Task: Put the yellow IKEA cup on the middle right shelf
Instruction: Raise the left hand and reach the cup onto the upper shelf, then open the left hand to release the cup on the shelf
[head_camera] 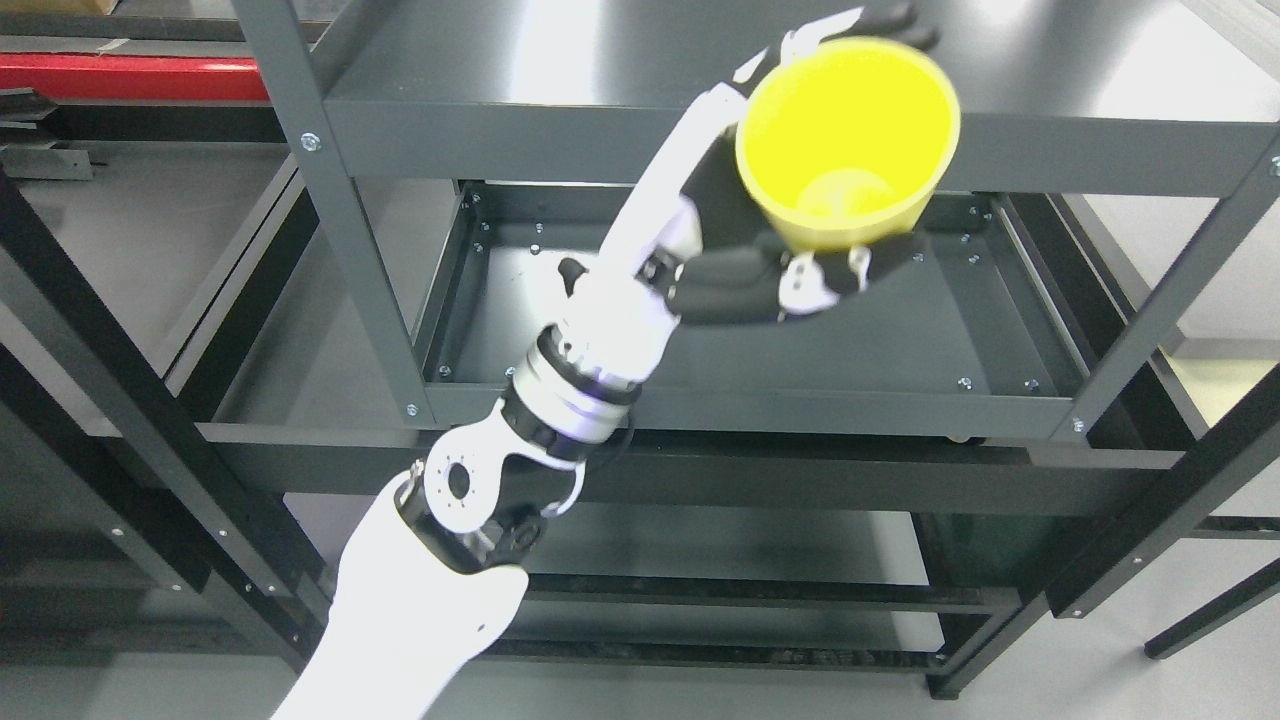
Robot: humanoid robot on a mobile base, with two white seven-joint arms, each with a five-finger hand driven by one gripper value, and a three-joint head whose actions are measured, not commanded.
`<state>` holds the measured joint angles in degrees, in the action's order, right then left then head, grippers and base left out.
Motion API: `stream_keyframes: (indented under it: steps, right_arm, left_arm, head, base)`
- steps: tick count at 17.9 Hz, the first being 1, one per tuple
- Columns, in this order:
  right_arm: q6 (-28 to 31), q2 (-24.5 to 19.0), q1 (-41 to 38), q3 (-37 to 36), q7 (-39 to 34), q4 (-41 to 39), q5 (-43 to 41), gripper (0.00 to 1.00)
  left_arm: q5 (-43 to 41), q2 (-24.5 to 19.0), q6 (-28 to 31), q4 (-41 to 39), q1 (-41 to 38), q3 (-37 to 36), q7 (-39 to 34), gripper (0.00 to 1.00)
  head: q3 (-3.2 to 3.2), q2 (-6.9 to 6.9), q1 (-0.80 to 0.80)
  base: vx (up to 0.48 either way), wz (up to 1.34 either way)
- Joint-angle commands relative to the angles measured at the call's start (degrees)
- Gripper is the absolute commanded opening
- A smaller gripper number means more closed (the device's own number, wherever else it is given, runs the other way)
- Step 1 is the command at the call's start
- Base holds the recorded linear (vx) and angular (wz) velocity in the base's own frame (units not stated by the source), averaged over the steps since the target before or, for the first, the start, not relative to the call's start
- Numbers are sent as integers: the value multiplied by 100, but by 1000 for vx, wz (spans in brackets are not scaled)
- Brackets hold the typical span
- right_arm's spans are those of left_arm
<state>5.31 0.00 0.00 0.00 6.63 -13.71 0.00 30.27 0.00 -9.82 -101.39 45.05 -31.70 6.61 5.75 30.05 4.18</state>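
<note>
One arm alone is in view, the left arm (420, 610), entering from the lower left corner in a white shell and rising diagonally toward the upper right. Far left, behind it, a red bar (130, 76) runs along the top edge, with dark black frame beams (120, 440) slanting down below. Moving right, the grey upright post (330, 200) of the metal shelf unit stands just left of the forearm, carrying the front lip of the upper shelf (560, 130) across the picture. Below that lip lies a lower shelf tray (700, 350), dark grey, its floor bare and its rim dotted with small screws.

The wrist joint, black and white, sits over the front edge of that tray. Past it, the left hand (760, 240) is held up in front of the upper shelf's lip. Its fingers are clamped around the yellow cup (850, 130): the thumb (790, 285) wraps under the cup's base, and dark fingertips (890, 25) curl over the far side of the rim. The cup is tilted with its open mouth facing the camera, its inside showing nothing but its own yellow bottom. It hangs in the air, above the tray and touching no shelf. At the far right, another grey post (1180, 290) slants down.
</note>
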Motion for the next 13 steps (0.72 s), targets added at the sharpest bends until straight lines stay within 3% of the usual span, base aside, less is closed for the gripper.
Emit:
stream_keyframes:
  steps: [1, 8, 13]
  right_arm:
    - [5, 100, -79, 97, 5, 0, -141, 99]
    - [5, 100, -79, 97, 5, 0, -141, 100]
    - [5, 100, -79, 97, 5, 0, -141, 99]
  left_arm:
    - [348, -100, 1163, 14, 1023, 339, -1272, 0]
    - [787, -100, 3124, 672, 1725, 1095, -2495, 0]
    - [1218, -100, 3811, 2006, 2579, 1369, -2832, 0]
  head:
    - [0, 0, 0]
    - [0, 0, 0]
    - [0, 0, 0]
  base:
    - [60, 62]
    - [1, -26]
    - [0, 10]
